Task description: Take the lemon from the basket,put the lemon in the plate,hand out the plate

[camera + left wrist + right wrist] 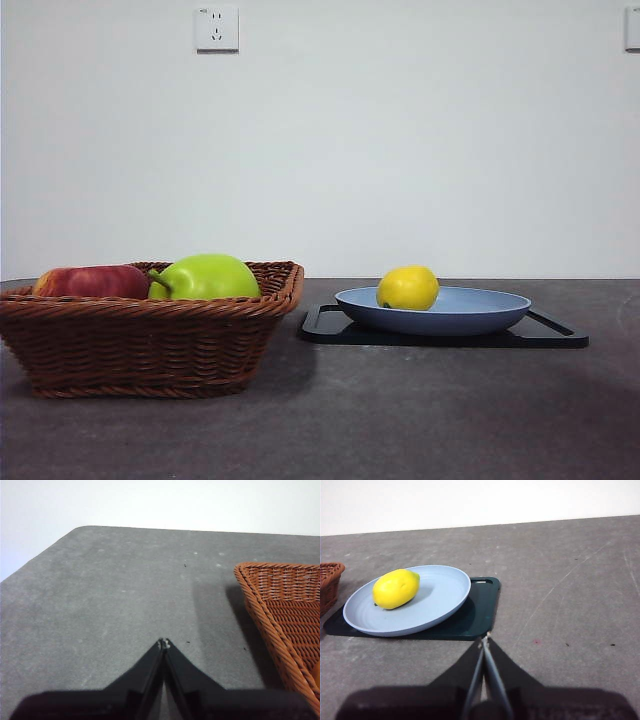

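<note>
The lemon (407, 288) lies in the light blue plate (480, 312), toward its left side. It also shows in the right wrist view (395, 588), resting on the plate (440, 600). The brown wicker basket (140, 345) stands at the left and holds a red apple and a green fruit. Its corner shows in the left wrist view (280, 605). My right gripper (484, 639) is shut and empty, above the table a little short of the plate. My left gripper (163, 642) is shut and empty above bare table beside the basket. Neither arm shows in the front view.
The plate rests on a flat black tray (555, 335), seen also in the right wrist view (475, 610). A red apple (90, 282) and a larger green fruit (207, 277) lie in the basket. A wall socket (217, 28) is on the white wall behind.
</note>
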